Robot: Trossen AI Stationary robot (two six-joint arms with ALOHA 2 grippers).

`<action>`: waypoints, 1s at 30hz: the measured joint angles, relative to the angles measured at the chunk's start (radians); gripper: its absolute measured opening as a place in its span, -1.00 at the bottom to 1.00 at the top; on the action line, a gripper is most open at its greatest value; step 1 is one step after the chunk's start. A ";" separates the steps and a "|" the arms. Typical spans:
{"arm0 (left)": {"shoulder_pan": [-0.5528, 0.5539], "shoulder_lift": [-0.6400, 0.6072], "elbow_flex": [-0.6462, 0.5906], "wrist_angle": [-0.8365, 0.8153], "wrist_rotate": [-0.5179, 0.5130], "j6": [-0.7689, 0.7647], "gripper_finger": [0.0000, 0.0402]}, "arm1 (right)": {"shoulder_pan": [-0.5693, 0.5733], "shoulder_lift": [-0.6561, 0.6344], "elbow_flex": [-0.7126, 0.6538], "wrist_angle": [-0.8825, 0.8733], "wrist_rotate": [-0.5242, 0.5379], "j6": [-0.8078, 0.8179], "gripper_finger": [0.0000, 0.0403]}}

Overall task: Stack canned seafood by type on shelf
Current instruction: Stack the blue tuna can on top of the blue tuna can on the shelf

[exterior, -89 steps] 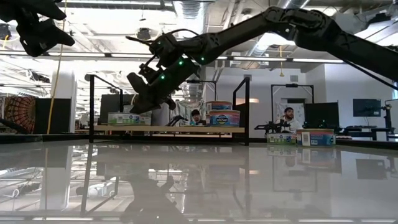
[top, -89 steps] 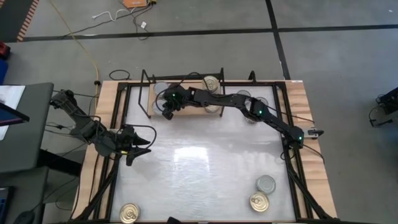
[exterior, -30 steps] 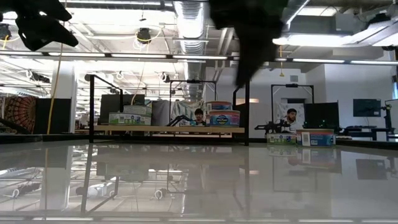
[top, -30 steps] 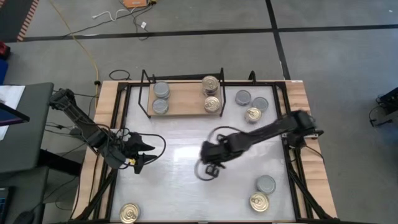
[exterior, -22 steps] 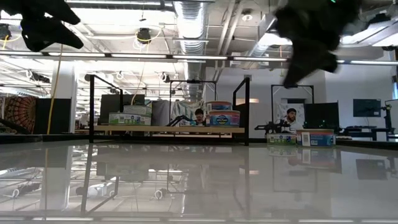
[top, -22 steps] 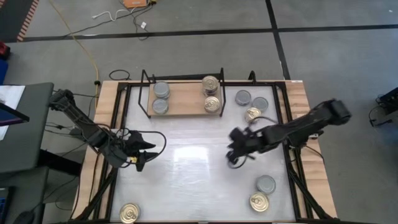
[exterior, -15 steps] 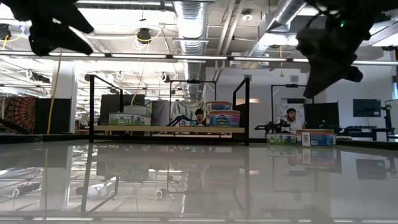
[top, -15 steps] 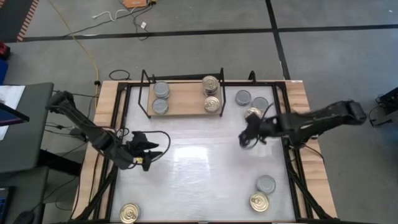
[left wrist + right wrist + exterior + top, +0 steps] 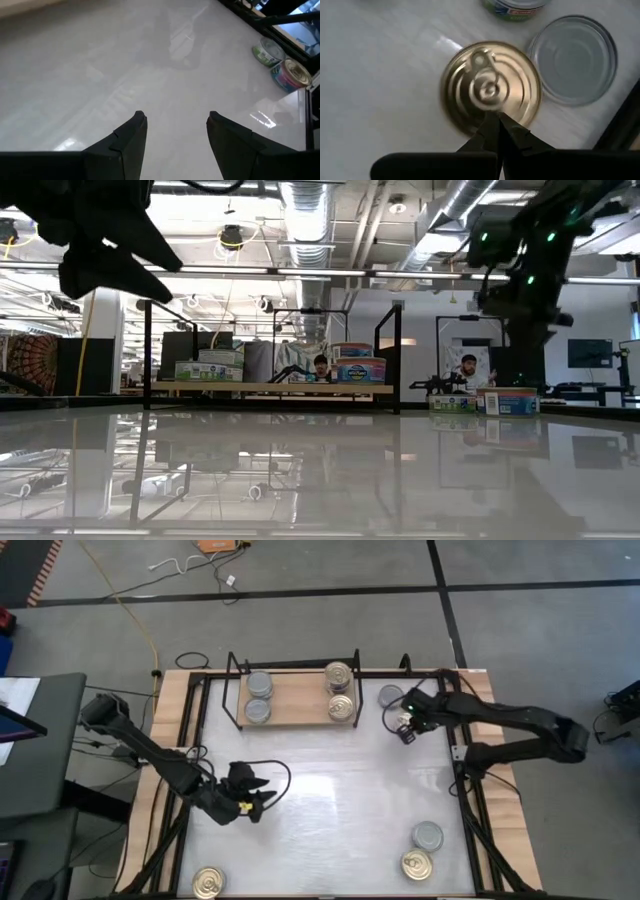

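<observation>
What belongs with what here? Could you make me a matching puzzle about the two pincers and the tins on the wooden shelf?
Things:
1. left pincer
2. right pincer
3. grey-topped round metal tins
4. gold-topped round metal tins

Places or states:
A. on the light wooden shelf in a black wire frame, at the end nearer the right arm
B. open, above bare glossy white tabletop
C. on the same shelf, at the end nearer the left arm
D. shut, over a loose gold tin with a ring pull

Pairs: 1-B, 2-D, 3-C, 4-A
</observation>
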 joint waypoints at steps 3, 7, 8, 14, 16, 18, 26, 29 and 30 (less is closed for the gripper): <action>0.000 0.031 0.000 0.025 0.000 -0.045 -0.02 | -0.035 0.073 -0.010 0.045 0.000 -0.039 -0.88; 0.000 0.048 0.000 0.028 0.000 -0.091 -0.02 | -0.056 0.150 -0.018 0.124 0.002 -0.078 -0.88; 0.000 0.048 0.000 0.029 0.000 -0.092 -0.02 | -0.058 0.166 -0.015 0.130 0.008 -0.084 -0.88; -0.001 0.047 0.000 0.029 0.004 0.006 -0.02 | -0.023 0.227 -0.011 0.116 0.025 -0.084 -0.88; -0.001 0.047 0.000 0.029 0.008 0.049 -0.02 | 0.010 0.227 -0.012 0.104 0.029 -0.052 -0.88; -0.001 0.047 0.000 0.029 0.009 0.057 -0.02 | 0.057 0.220 -0.013 0.090 0.020 0.004 -0.88; -0.001 0.047 0.000 0.019 0.031 0.042 -0.02 | 0.409 0.210 -0.018 0.200 -0.116 0.355 -0.88; -0.001 0.047 0.000 0.004 0.031 -0.009 -0.02 | 0.559 0.228 -0.020 0.377 -0.174 0.513 -0.90; -0.001 0.047 0.000 -0.006 0.032 -0.029 -0.02 | 0.602 0.242 -0.021 0.445 -0.178 0.557 -0.90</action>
